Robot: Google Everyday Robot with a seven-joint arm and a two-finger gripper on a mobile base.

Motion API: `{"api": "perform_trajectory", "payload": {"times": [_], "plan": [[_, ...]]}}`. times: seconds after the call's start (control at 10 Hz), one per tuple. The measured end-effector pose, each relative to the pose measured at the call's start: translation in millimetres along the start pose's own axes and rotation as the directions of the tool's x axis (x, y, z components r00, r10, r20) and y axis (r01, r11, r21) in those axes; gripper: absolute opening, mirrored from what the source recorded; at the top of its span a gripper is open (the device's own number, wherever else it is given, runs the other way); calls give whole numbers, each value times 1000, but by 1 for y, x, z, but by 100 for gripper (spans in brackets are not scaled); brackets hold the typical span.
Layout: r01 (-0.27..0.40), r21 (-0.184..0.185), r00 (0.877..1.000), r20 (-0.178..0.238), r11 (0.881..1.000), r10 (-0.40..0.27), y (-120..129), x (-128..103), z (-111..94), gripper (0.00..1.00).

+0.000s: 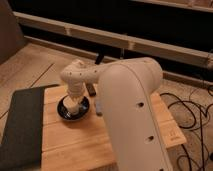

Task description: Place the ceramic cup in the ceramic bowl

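Gripper [74, 106] sat left of centre, down inside the ceramic bowl [63, 111], ceramic cup [75, 109] at its tip, wooden table [75, 145] beneath.

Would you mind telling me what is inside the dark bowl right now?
The gripper reaches down into the ceramic bowl with something pale, likely the ceramic cup. The arm hides the rest of the bowl's inside.
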Motion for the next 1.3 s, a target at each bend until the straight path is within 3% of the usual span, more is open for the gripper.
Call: {"api": "perform_trajectory", "payload": {"times": [0.4, 0.9, 1.3], "plan": [[-5, -18, 1000, 0, 1000, 5, 2, 7, 6, 71], [24, -27, 1000, 12, 999, -23, 13, 5, 2, 72], [54, 0, 997, 54, 999, -54, 22, -4, -24, 72]]}}
